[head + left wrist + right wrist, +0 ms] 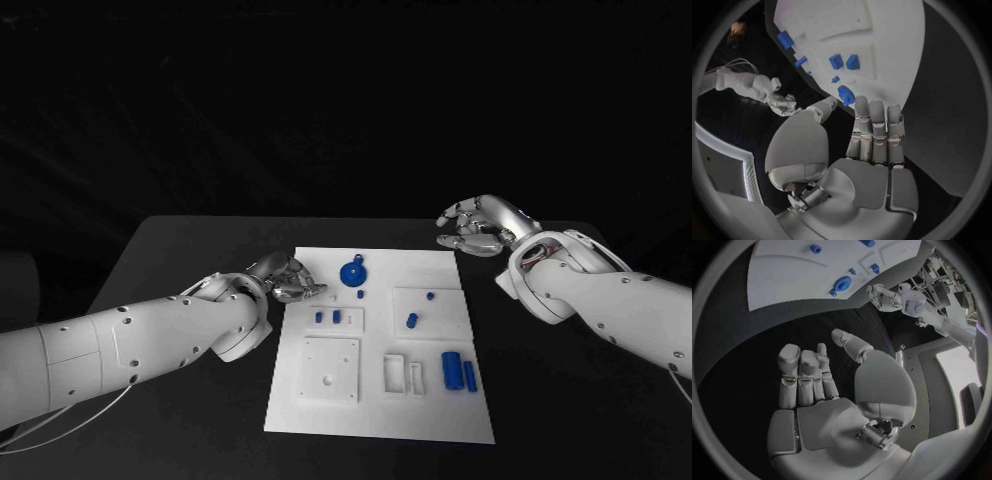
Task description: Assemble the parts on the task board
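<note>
The white task board (433,420) lies in the middle of the table. On its far part sits a round blue part (353,272), with small blue pegs (327,317) and two blue cylinders (460,372) nearer me. My left hand (281,278) hovers at the board's far left edge, close to the round blue part (846,95); its fingers (876,130) are bent and close together and hold nothing. My right hand (483,225) hangs just beyond the board's far right corner, fingers (804,375) loosely bent, thumb apart, nothing in it.
White raised blocks (330,368) and a slotted frame (404,372) stand on the board's near half. Bare black table (188,250) surrounds the board on all sides, with its far edge behind both hands.
</note>
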